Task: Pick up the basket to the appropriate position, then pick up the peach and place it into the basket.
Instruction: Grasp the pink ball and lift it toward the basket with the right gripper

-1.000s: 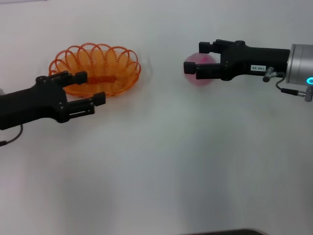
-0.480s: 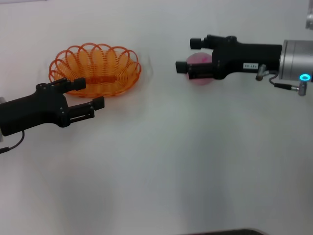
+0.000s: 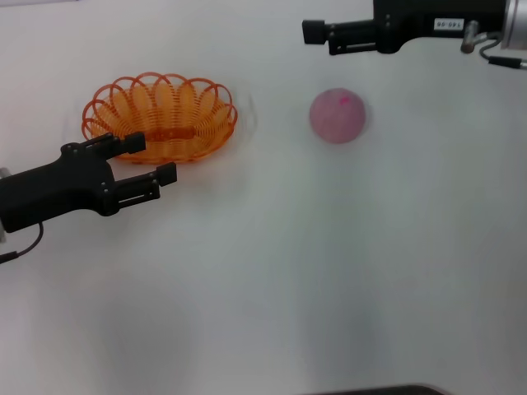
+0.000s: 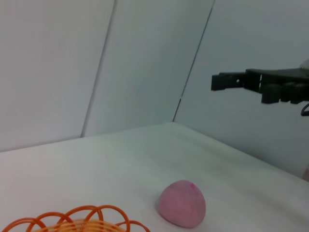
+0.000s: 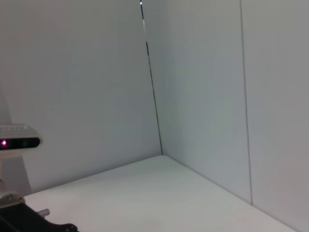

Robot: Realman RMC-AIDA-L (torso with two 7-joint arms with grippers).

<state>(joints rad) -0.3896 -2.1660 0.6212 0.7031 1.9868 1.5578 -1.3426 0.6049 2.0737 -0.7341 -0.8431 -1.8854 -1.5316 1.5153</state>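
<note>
The orange wire basket (image 3: 160, 115) sits on the white table at the left. My left gripper (image 3: 152, 156) is open just in front of its near rim, one finger overlapping the rim. The pale pink peach (image 3: 338, 115) lies alone on the table at the right. My right gripper (image 3: 321, 39) is open and empty, raised well above and beyond the peach. The left wrist view shows the peach (image 4: 182, 204), the basket rim (image 4: 77, 220) and the right gripper (image 4: 219, 82) high in the air.
The white table (image 3: 272, 271) is bare between and in front of the two things. Pale walls stand behind it (image 5: 193, 96). The right wrist view shows a camera unit (image 5: 19, 140) at one edge.
My right gripper, which was open above the peach, has lifted up and away without it; the peach stays on the table. The left gripper has barely moved.
</note>
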